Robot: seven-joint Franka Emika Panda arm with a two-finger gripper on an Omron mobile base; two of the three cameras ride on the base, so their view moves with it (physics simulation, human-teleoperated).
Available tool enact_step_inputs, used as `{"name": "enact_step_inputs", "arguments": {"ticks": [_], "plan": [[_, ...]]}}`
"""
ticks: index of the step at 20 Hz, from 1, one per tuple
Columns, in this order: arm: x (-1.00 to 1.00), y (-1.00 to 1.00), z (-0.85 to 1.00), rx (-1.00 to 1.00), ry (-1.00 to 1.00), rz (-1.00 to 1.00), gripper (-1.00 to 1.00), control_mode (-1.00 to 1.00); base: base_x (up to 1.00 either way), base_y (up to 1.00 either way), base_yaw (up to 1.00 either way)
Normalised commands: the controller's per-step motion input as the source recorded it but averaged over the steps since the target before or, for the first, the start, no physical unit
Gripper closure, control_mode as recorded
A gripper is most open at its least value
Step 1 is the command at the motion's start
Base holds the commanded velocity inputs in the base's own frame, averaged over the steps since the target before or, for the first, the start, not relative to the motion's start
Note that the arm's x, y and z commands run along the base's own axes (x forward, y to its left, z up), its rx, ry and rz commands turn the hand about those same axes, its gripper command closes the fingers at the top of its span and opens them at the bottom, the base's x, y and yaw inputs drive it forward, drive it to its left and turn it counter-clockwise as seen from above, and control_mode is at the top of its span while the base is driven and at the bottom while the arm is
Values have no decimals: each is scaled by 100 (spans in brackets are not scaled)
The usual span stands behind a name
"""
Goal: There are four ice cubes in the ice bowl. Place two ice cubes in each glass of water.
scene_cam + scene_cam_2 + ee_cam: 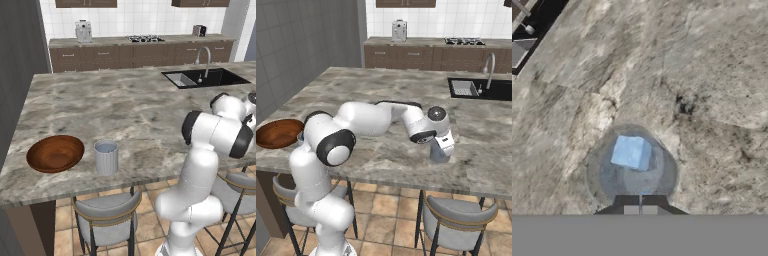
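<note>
Left base view: the ice bowl (55, 153), a wide, shallow round of glossy reddish-brown wood, sits near the front left corner of the marble-patterned island counter (130, 107). Its inside looks bare from here. Just beside it, toward the middle of the front edge, stands one glass of water (106, 157), a short pale grey cylinder with faintly ribbed sides and a light blue-white rim. A black sink (205, 78) with a curved tap is set into the far right corner of the counter. Grey-seated stools (107, 212) stand under the front edge.

Right base view: the white arm reaches along the front edge to the second glass (439, 153), which stands near that edge, well to the right of the bowl (278, 133). The hand is directly above this glass and hides its top; only its lower grey wall shows. The pincer (443, 148) itself is hidden by the hand here, so its jaws cannot be read from this side. The bowl sits at the counter's front left corner, partly behind the arm's shoulder.

Hand view: the pincer (640, 206) looks straight down into the second glass (597, 165). Its two dark tips are pressed together with nothing between them. One ice cube (631, 152), pale blue and translucent with sharp square faces, lies inside the glass, just beyond the tips and apart from them. Veined grey-brown stone surrounds the glass.
</note>
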Motion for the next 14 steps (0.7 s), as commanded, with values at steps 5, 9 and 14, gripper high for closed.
{"name": "enact_step_inputs", "arguments": {"ticks": [5, 9, 14], "plan": [[-78, 97, 41, -29, 1, 23, 100, -100, 0, 0, 0], [-27, 100, 33, -18, -13, 26, 100, -100, 0, 0, 0], [-5, 100, 37, -11, -4, 26, 100, -100, 0, 0, 0]]}}
